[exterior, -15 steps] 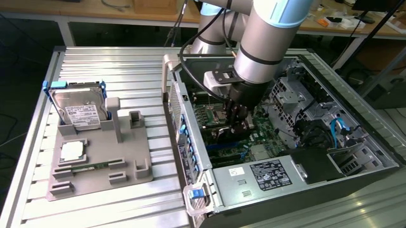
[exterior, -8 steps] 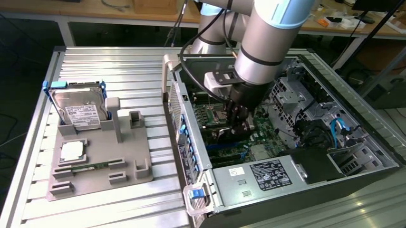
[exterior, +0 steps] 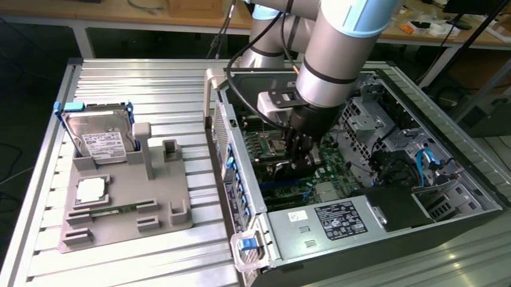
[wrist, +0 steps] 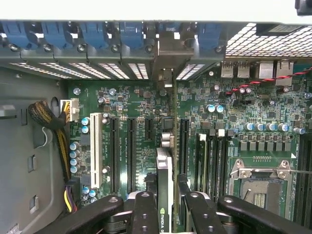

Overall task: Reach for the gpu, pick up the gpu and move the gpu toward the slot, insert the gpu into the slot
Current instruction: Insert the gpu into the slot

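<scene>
My gripper (exterior: 301, 156) reaches down into the open computer case (exterior: 239, 239) and is shut on the gpu (exterior: 281, 170). In the wrist view the gpu (wrist: 168, 161) shows edge-on between my two black fingers (wrist: 145, 209), standing upright on the green motherboard (wrist: 141, 105). Its silver bracket (wrist: 168, 48) sits against the case's rear wall among the blue latches. A blue strip that looks like the slot (exterior: 281, 186) shows at the foot of the card in the exterior view. In the wrist view the card covers the slot, and I cannot tell how deep the card sits.
Black connector strips (wrist: 131, 153) and a white one (wrist: 95, 148) flank the card. Memory strips (wrist: 210, 163) and the CPU socket (wrist: 258, 187) lie on the other side, with a cable bundle (wrist: 51, 126) across the card from them. On the exterior view's left, a grey fixture (exterior: 172, 197) holds a hard drive (exterior: 100, 140).
</scene>
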`<state>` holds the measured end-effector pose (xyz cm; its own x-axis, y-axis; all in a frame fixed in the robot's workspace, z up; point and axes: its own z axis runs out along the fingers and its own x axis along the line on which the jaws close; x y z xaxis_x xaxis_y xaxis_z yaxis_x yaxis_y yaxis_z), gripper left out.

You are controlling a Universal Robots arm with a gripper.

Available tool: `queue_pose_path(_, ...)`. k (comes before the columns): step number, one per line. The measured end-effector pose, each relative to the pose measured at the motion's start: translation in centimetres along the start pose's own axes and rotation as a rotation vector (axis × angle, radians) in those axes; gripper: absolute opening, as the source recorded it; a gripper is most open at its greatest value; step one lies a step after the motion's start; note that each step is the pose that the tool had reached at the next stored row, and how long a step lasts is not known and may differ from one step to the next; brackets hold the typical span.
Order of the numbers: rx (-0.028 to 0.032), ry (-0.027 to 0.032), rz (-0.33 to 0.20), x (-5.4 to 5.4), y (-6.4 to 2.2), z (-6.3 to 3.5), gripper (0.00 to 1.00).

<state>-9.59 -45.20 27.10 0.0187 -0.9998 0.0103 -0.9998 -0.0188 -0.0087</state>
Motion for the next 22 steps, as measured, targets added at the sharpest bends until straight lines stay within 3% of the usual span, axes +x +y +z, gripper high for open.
queue_pose_path(22, -0.0002, 0.0002, 0.008, 0.17, 0.01, 0.47, 0.27)
